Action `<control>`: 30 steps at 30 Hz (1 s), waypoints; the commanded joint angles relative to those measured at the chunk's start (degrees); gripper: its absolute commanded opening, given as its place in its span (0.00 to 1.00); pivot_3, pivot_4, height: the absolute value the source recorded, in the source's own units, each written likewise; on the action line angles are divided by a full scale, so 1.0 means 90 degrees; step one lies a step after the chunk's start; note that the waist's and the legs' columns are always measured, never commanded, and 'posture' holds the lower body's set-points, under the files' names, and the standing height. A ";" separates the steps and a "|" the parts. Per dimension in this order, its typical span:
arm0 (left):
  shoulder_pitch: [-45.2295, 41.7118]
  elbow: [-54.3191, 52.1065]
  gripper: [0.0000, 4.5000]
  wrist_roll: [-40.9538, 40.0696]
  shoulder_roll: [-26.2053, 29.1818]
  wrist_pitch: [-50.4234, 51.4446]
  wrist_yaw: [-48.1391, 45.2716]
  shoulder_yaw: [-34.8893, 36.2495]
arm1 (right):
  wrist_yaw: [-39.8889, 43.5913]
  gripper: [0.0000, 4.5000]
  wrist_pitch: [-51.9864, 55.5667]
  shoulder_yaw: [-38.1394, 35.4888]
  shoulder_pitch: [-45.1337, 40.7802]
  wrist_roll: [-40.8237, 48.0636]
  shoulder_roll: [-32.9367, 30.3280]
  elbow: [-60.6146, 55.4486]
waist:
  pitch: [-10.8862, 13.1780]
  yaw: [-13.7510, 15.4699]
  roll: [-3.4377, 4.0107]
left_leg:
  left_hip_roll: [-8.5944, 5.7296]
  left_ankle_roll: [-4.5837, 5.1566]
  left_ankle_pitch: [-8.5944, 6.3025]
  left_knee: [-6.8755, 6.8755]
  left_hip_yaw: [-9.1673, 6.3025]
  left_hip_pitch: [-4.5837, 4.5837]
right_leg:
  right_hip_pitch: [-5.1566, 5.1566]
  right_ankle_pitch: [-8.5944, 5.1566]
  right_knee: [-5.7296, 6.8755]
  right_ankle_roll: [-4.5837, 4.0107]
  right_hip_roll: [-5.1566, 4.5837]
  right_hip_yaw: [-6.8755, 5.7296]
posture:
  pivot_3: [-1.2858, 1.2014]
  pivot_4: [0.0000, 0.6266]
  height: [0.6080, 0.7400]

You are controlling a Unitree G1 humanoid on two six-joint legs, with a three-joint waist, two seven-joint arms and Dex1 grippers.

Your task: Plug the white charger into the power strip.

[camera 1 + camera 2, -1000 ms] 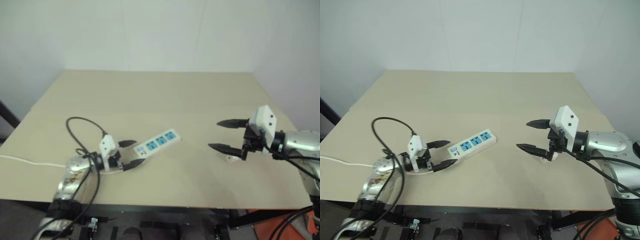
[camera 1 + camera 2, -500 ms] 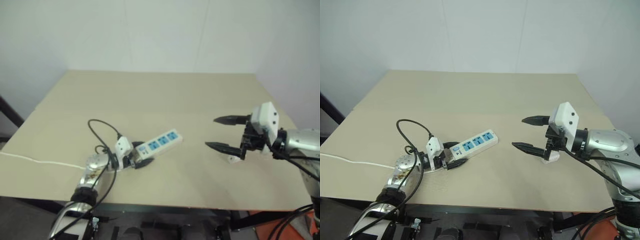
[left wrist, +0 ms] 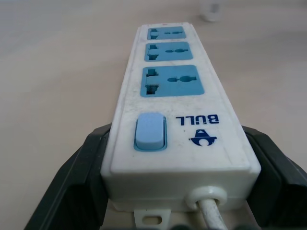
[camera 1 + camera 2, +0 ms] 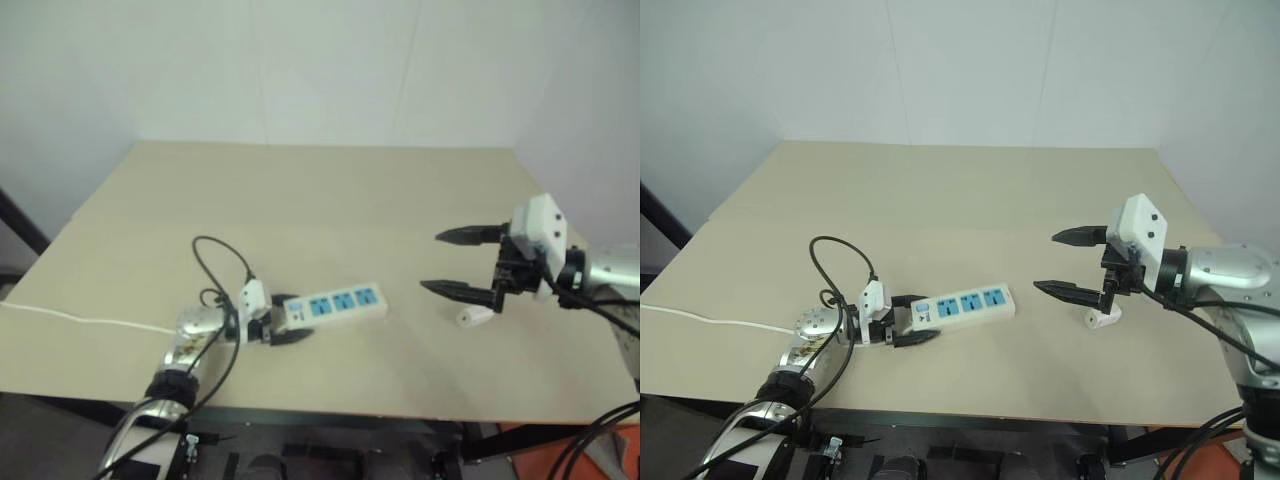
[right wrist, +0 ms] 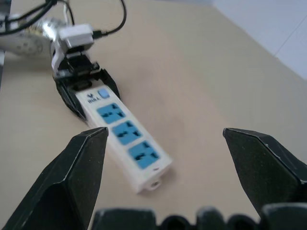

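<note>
Now the left gripper (image 4: 908,323) clasps the strip's (image 4: 970,304) switch end, near the table's (image 4: 940,190) front edge.
Its fingers (image 3: 72,182) flank both sides, seemingly touching. Right gripper (image 4: 1072,263) hangs spread wide, holding nothing, above the charger (image 4: 1101,318) near the right edge.

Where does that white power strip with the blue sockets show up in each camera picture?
Left eye: power strip lower centre, on the table.
Right eye: lower centre.
Left wrist: centre, switch end nearest.
Right wrist: left of centre.
Shared landmark: its blue switch, between the left gripper fingers.
</note>
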 commanded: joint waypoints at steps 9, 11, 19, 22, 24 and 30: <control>-0.0170 0.0576 0.74 0.0324 -0.0011 -0.0382 -0.0755 -0.0507 | 0.1573 1.00 -0.1700 0.1609 -0.0811 -0.1986 -0.0907 0.1425 | 0.0000 -0.0005 0.0000 | -0.0001 0.0000 0.0000 0.0001 0.0002 -0.0023 | -0.0028 -0.0001 0.0001 0.0002 -0.0001 0.0002 | 0.52 0.24 1.00; -0.0197 0.0599 0.74 0.0278 -0.0044 -0.0299 -0.0816 -0.0490 | 0.1839 1.00 -0.2045 0.1836 -0.1011 -0.2295 -0.1008 0.1686 | 0.0000 -0.0019 0.0001 | 0.0000 0.0000 0.0000 0.0000 0.0003 -0.0022 | -0.0031 -0.0001 0.0003 0.0002 -0.0001 0.0003 | 0.52 0.24 1.00; -0.0264 0.0638 0.74 0.0308 -0.0125 -0.0114 -0.0960 -0.0514 | 0.2217 1.00 -0.3832 0.2974 -0.2154 -0.4028 -0.0710 0.3330 | -0.0002 -0.0040 0.0003 | -0.0001 0.0000 0.0000 0.0000 0.0007 -0.0018 | -0.0031 -0.0003 0.0006 0.0005 -0.0001 0.0005 | 0.52 0.24 1.00; -0.0240 0.0594 0.74 0.0301 -0.0139 -0.0071 -0.0971 -0.0509 | 0.2168 1.00 -0.4263 0.3371 -0.2475 -0.4639 -0.0463 0.3941 | -0.0002 -0.0029 0.0003 | -0.0001 0.0000 0.0000 0.0000 0.0006 -0.0019 | -0.0032 -0.0002 0.0007 0.0003 -0.0001 0.0005 | 0.52 0.24 1.00; -0.0229 0.0562 0.74 0.0299 -0.0138 -0.0039 -0.0981 -0.0511 | 0.2316 1.00 -0.4482 0.3569 -0.2651 -0.4868 -0.0343 0.4299 | -0.0001 -0.0021 0.0004 | -0.0004 0.0000 0.0000 0.0001 0.0006 -0.0019 | -0.0033 -0.0002 0.0009 0.0002 -0.0003 0.0006 | 0.52 0.24 1.00; -0.0199 0.0483 0.74 0.0292 -0.0106 0.0001 -0.0903 -0.0469 | 0.2292 1.00 -0.4897 0.3857 -0.2982 -0.5348 -0.0016 0.5094 | -0.0002 -0.0028 0.0006 | -0.0005 0.0000 0.0000 0.0000 0.0005 -0.0017 | -0.0032 0.0017 0.0010 -0.0029 -0.0004 0.0006 | 0.52 0.24 1.00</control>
